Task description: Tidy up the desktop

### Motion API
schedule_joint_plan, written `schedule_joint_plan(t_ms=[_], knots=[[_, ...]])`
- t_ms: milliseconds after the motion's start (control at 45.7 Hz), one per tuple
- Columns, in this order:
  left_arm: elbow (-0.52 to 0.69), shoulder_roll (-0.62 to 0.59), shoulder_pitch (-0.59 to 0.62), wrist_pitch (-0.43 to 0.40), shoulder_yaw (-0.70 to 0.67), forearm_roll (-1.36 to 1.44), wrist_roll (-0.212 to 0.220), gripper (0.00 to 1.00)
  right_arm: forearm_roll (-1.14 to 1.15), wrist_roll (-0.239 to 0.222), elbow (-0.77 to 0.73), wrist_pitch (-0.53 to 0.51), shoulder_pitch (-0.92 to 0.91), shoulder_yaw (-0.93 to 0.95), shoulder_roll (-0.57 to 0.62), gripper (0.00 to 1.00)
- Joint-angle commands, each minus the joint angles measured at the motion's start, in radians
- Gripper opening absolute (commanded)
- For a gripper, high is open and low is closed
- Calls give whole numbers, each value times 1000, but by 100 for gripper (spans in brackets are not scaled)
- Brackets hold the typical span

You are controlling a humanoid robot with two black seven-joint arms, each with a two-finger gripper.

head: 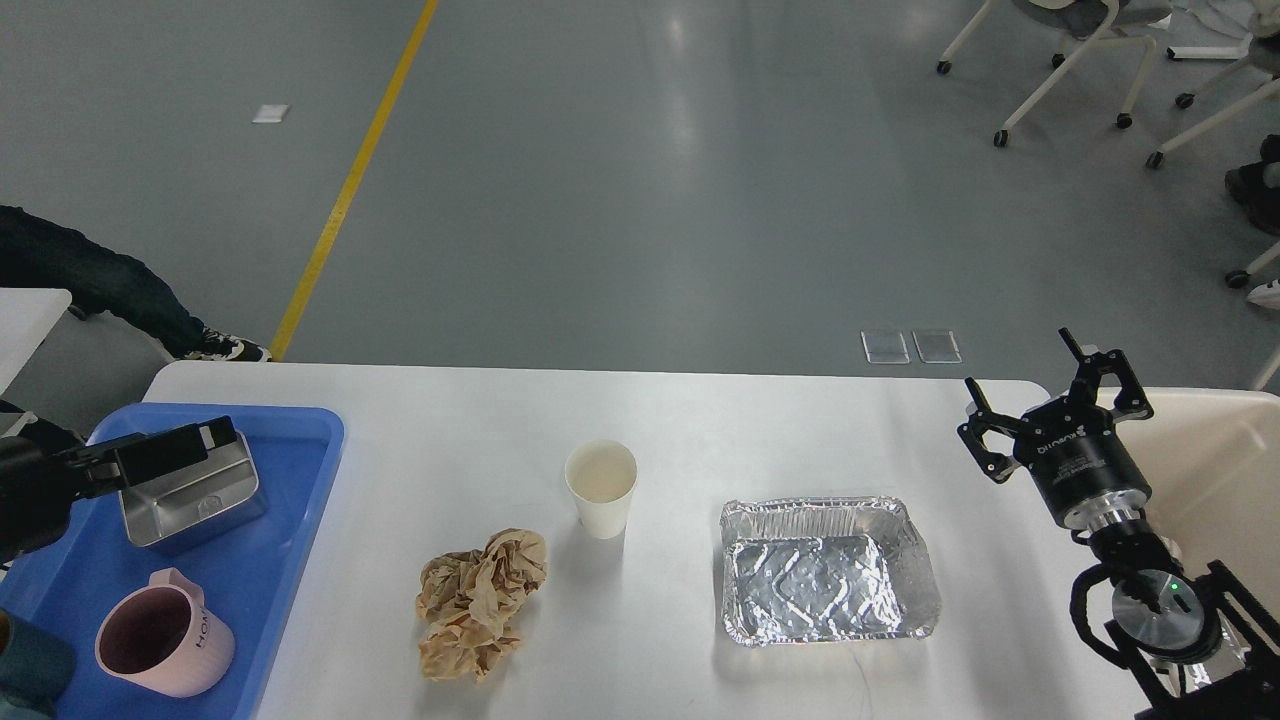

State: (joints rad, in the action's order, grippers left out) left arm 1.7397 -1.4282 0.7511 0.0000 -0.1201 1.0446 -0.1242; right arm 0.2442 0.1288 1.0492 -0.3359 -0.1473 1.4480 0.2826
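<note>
The white desktop fills the lower part of the head view. On it stand a white paper cup, a wad of crumpled brown paper and an empty foil tray. My left gripper reaches in from the left. It hangs well above a steel container in the blue tray. Its fingers look like one dark block, so I cannot tell whether it grips. My right gripper is open and empty, above the desktop's right end, right of the foil tray.
A pink mug stands in the blue tray in front of the steel container, and a teal object is at the bottom left corner. A cream-coloured bin stands just past the desktop's right edge. A person's leg is at the far left.
</note>
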Motion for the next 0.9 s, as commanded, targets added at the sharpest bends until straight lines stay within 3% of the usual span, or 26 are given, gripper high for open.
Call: schedule_joint_plan(t_ms=[0,438,635,723,876], knots=[[1,6,10,-8,-6,-2,3,96,1,0,2,0,2,0,0,100],[-23,61,22,-6,-32,-35,8,96,3,0,9,5,6,0,7,100],[-117,181,19,25,-111,-604,-8,96,3,-2,9,5,11,0,13,100],[-204,270,4,23,-174,-906,-50,96,3,-2,5,5,12,-1,15,100],[-321,481,-73,22,-242,-1201,-212,97,46,-2,3,1,15,-34,58,100]])
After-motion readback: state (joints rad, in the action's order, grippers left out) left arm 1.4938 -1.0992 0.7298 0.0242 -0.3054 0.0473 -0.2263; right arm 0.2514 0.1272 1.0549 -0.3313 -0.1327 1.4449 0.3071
